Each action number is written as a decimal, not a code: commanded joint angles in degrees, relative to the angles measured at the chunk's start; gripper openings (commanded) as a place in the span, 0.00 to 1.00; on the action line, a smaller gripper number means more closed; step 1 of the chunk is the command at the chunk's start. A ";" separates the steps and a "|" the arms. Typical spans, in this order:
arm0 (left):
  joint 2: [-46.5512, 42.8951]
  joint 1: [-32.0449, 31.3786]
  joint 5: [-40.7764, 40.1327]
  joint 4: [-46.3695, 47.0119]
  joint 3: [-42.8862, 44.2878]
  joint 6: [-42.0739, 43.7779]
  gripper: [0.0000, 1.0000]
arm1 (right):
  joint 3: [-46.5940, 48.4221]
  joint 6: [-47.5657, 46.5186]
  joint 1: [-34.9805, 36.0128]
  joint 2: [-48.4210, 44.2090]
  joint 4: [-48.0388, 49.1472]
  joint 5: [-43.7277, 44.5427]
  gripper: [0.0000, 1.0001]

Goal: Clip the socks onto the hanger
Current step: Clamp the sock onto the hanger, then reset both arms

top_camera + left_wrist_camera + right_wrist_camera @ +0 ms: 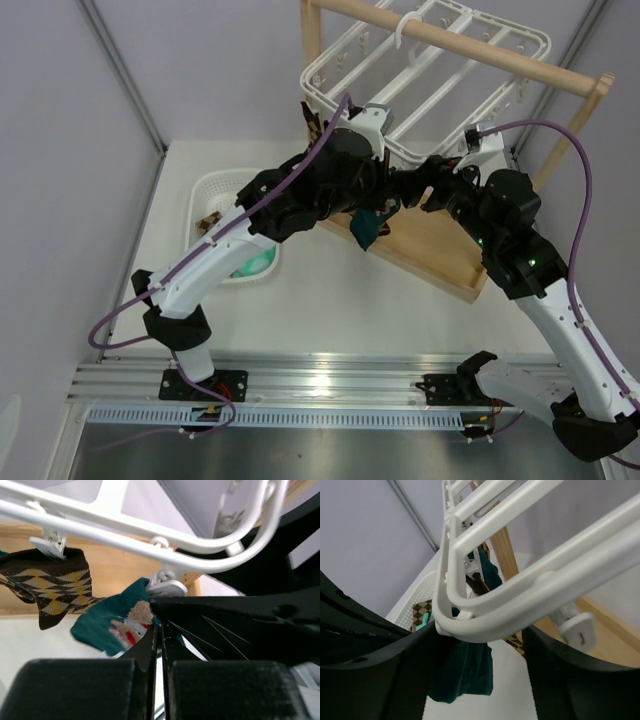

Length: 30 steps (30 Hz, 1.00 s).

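Nearest us, a ribbed aluminium rail (320, 385) carries both arm bases at the edge of the white surface (340, 300). Beyond it on the left sits an oval basket (228, 178) of perforated white plastic; inside lie a mint green sock (255, 262) and a loose argyle sock (211, 218). Further in is the stand's shallow tray (440, 250), pale wood with a low rim. Above its near-left edge hangs the teal sock (100, 627), soft crumpled knit with a small white-and-red figure. Its upper edge sits right under a small glossy clip (167, 586) dangling from the hanger (150, 532); we cannot tell whether the clip bites it. The hanger is smooth white plastic, its rounded bars forming a rectangular grid with curved corners. One clip along, the hung argyle sock (55, 587), brown with tan diamonds, dangles by its cuff. Farthest back, a round wooden rod (480, 52) bears the hanger's hook (405, 30).

The left arm (210, 258), white shell turning to black, slants forward and right from its base; its wrist sits just beneath the hanger's near corner. Its jaws are drawn to a hairline slit, and the black fingers (75, 690) appear to pinch the teal sock's edge beside the clip. The right arm (570, 330) is bent at the elbow and angled left towards the same corner. Its jaws stand wide, holding nothing, with both matte black fingers below the hanger's curved corner bar.
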 commanded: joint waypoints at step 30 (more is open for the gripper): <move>-33.85 2.83 -12.15 14.16 -40.84 -0.98 0.90 | 12.67 -3.51 0.31 -4.90 -15.05 24.20 0.83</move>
